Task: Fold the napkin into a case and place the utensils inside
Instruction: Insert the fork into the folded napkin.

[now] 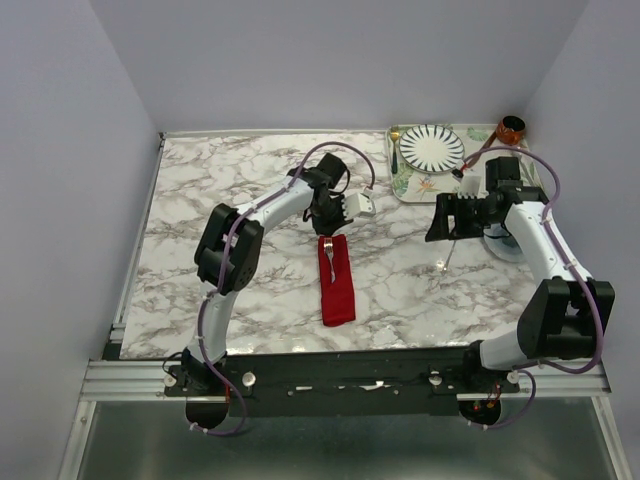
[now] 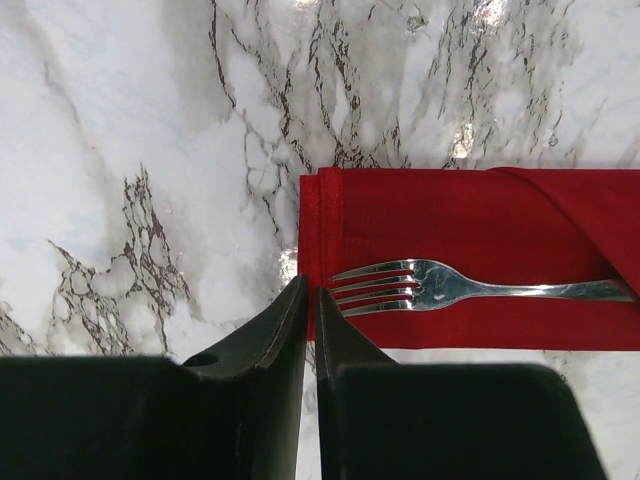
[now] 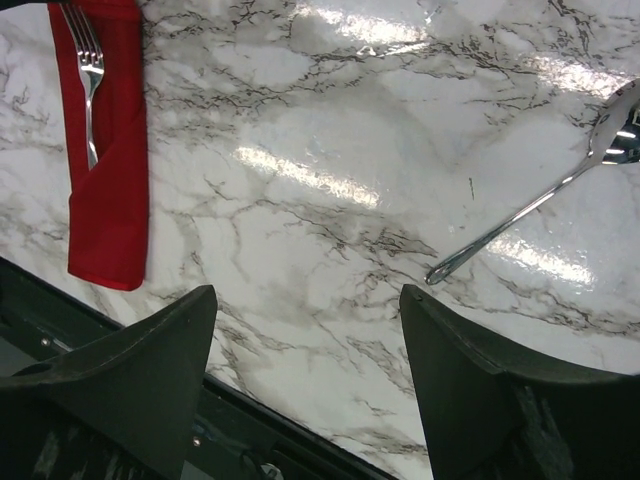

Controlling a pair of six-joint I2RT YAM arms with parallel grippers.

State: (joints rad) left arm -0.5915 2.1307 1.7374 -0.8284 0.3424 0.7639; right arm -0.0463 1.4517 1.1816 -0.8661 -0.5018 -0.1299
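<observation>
Views don't all tell you the same thing here. From the top camera you get the whole layout: the red case (image 1: 337, 285) lies as a narrow strip on the marble table (image 1: 200, 200) with the fork (image 1: 331, 258) on its far half. The left gripper (image 1: 325, 215) sits right at its far end, and the right gripper (image 1: 437, 222) is well off to the side, near a spoon (image 1: 446, 262) lying on bare marble. The plate (image 1: 431, 147) on its tray (image 1: 405, 185) and the orange bowl (image 1: 510, 128) in the far corner show only from up there too. What that view won't give you is the jaws, they're just dark blobs. Your left wrist camera does: fingers (image 2: 285, 330) pinched almost together with just a sliver between, nothing I can see in it, tips right at the case's end beside the tines. It also shows the fork handle slipping under a diagonal fold. Right wrist camera: jaws spread wide, holding nothing, over marble between case and spoon. The spoon's bowl is cut off at that frame's edge.
</observation>
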